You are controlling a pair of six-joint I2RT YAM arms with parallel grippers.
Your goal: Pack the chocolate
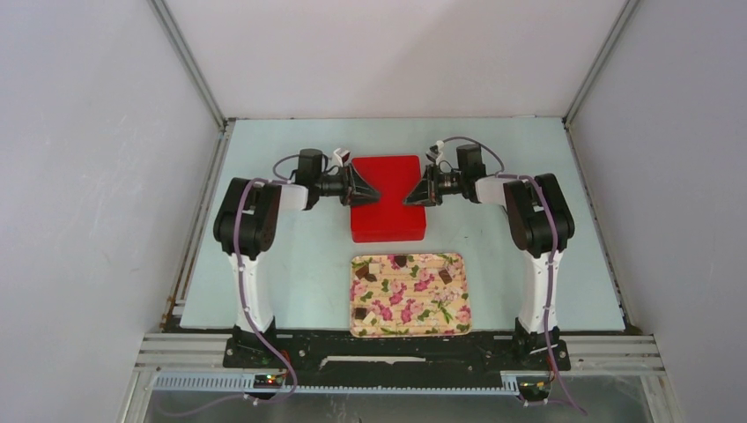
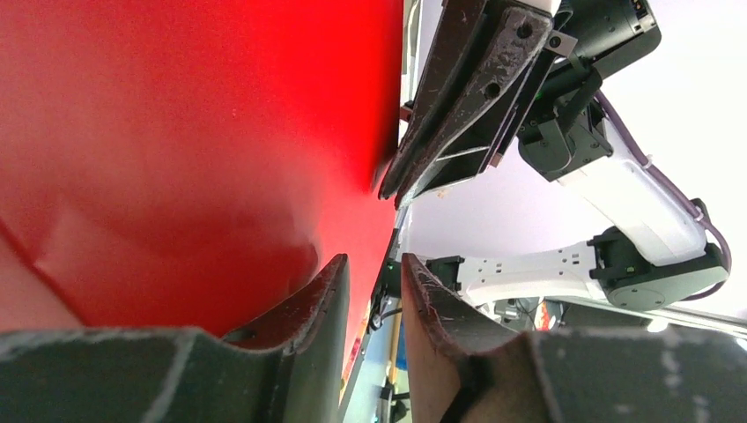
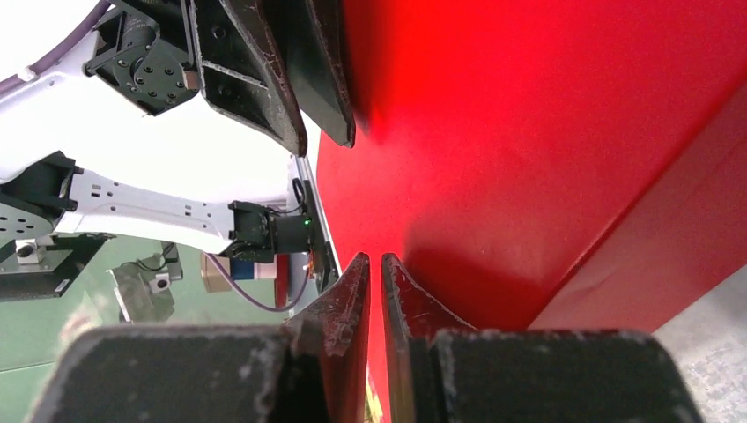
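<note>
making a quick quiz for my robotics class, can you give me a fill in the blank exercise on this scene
1. The tray is printed with pink ___.
2. The box beyond the tray is ___ in colour.
3. Some of the chocolate pieces showing on the tray are ___ brown.
4. The left claw is at the box's ___ side, with the right claw opposite.

Missing words: flowers; red; dark; left

A box [image 1: 388, 211] sits on the desk [image 1: 291, 264] between the left gripper [image 1: 374, 192], at its left edge, and the right gripper [image 1: 408, 199], at its right edge. Nearer the arm bases than both grippers, a tray [image 1: 410, 333] holds chocolate pieces [image 1: 401, 261].
</note>
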